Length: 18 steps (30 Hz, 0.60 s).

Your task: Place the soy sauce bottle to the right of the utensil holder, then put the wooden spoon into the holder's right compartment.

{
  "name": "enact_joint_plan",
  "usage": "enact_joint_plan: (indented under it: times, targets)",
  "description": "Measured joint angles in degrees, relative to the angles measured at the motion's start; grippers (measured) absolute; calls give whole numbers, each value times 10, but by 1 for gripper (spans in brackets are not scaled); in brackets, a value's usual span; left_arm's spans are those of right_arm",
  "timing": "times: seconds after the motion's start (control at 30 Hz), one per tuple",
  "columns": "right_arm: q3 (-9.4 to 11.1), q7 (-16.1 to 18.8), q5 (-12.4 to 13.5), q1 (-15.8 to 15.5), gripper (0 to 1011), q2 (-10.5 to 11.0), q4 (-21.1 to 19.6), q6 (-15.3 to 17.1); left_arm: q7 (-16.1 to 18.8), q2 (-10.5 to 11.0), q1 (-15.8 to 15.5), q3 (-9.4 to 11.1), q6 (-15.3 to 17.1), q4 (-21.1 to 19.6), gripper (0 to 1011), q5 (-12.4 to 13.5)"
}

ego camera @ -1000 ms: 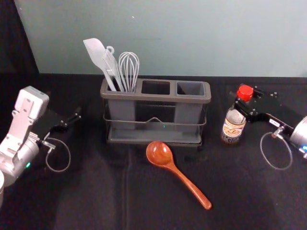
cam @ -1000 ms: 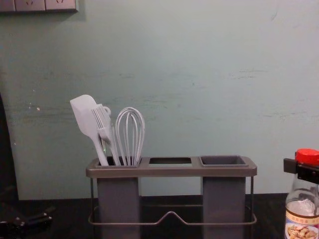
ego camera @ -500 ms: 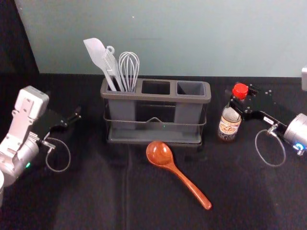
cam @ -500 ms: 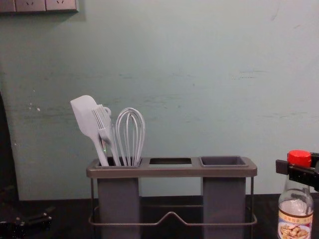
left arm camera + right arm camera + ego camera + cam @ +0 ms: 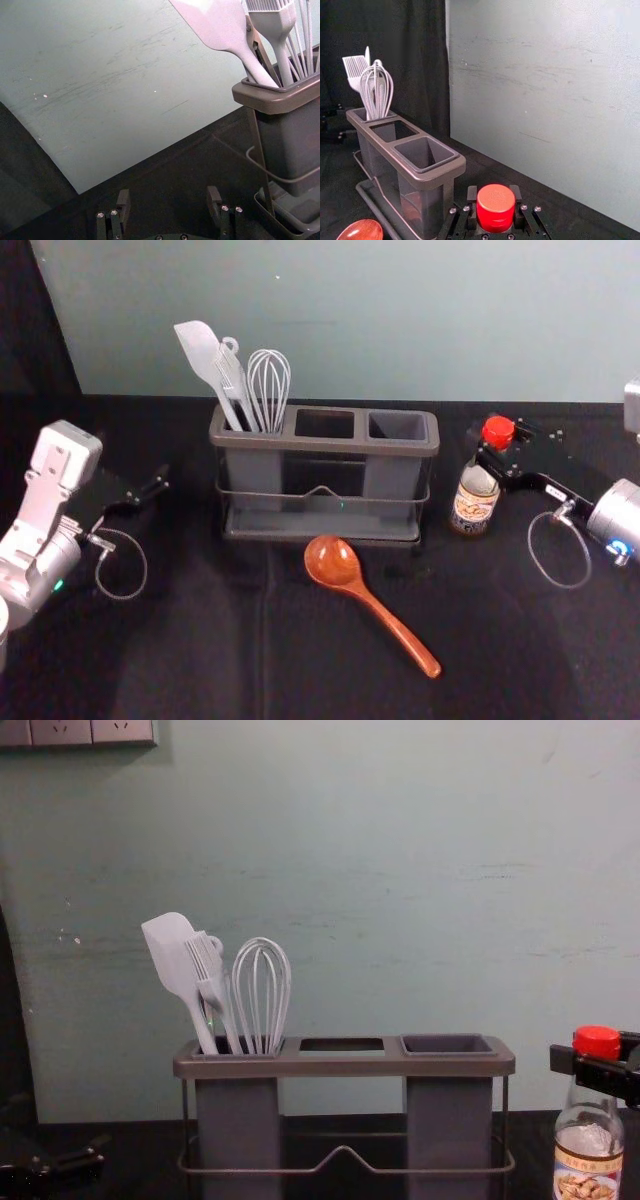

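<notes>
My right gripper (image 5: pixel 492 454) is shut on the soy sauce bottle (image 5: pixel 474 502) just below its red cap, and the bottle stands upright right of the utensil holder (image 5: pixel 325 443), with a gap between them. In the right wrist view the right gripper (image 5: pixel 496 207) has a finger on each side of the cap (image 5: pixel 496 200). The wooden spoon (image 5: pixel 385 618) lies in front of the holder, bowl toward it. The holder's right compartment (image 5: pixel 448 1043) is empty. My left gripper (image 5: pixel 160 483) is parked left of the holder; in its wrist view the left gripper (image 5: pixel 169 202) is open with nothing between its fingers.
A white spatula (image 5: pixel 207 358), a brush and a whisk (image 5: pixel 269 380) stand in the holder's left compartment. Behind the black-covered table (image 5: pixel 200 640) rises a pale green wall (image 5: pixel 350 320). A cable loop (image 5: pixel 560 585) hangs from the right arm.
The right gripper has carried the bottle a little to the left, closer to the holder, and slightly down. The left arm, holder and spoon have not moved.
</notes>
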Motion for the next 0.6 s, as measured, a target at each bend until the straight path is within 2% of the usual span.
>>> enact_joint_plan:
  times: [0.13,0.27,0.4,0.43,0.5,0.53,0.6]
  targets:
    - [0,0,0,0,383,0,-1,0,0,0,0,0,0,0,1005,0]
    - [0,0,0,0,453,1,-1,0,0,0,0,0,0,0,1005,0]
    - [1,0,0,-1,573,1,-2,0,0,0,0,0,0,0,1005,0]
    - [1,0,0,-1,629,1,-2,0,0,0,0,0,0,0,1005,0]
    - [1,0,1,-1,664,1,-2,0,0,0,0,0,0,0,1005,0]
    - [1,0,1,-1,731,1,-2,0,0,0,0,0,0,0,1005,0]
    - [1,0,1,-1,768,1,-2,0,0,0,0,0,0,0,1005,0]
